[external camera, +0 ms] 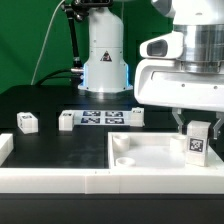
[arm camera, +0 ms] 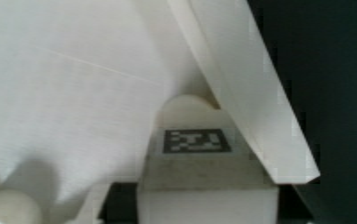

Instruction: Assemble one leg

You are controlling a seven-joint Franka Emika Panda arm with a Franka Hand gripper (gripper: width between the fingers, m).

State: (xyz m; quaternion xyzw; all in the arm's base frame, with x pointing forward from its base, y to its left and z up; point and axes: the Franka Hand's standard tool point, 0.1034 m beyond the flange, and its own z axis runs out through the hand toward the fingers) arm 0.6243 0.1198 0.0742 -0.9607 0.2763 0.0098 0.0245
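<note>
Black table [external camera: 60, 145]: tray [external camera: 150, 165], marker board [external camera: 100, 118], legs [external camera: 27, 122]

Leg [external camera: 197, 141]: small white block-like peg bearing a black-and-white square tag [arm camera: 198, 140], upright, held in the gripper above the large white tray [external camera: 150, 158] near its corner at the exterior view's right.

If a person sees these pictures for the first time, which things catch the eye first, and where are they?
The big white arm fills the exterior view's upper right, and its tool grips a small tagged leg above the large white tray at the lower right. Two more loose legs lie on the black table toward the left, beside the marker board.
</note>
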